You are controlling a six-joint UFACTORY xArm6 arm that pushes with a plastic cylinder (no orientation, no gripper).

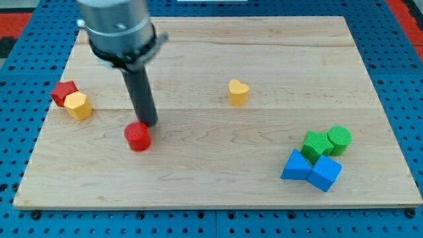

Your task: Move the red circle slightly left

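Red circle (137,137): lies in the left half of the wooden table (218,188), nearer the bottom edge than the top, well in from the left edge.

My tip (149,123): the rod ends just at the circle's upper-right rim; touching or a hair apart, I cannot tell which from this view.

End effector state: a plain straight rod with nothing to spread or pinch; it carries nothing and simply stands on the table surface.

Key relation: the circle lies to the left of the tip and slightly toward the bottom edge. That puts the tip on the correct side for a leftward push, though a little off the circle's centre line toward the top edge.

Judgement on the move: a straight slide toward the left edge would likely catch the circle's upper part and send it toward the bottom-left corner instead of purely left; dropping the tip a touch toward the bottom edge first looks safer.

Path ahead: bare wood to the circle's left.

Left-edge neighbours: a red block (64,90) of unclear shape and a yellow block (78,105), touching each other, well apart from the circle and closer to the top.

Other blocks: a yellow heart (238,92) near the table's middle; two green blocks (327,141) and two blue blocks (311,170) clustered toward the bottom-right corner, far from the work.
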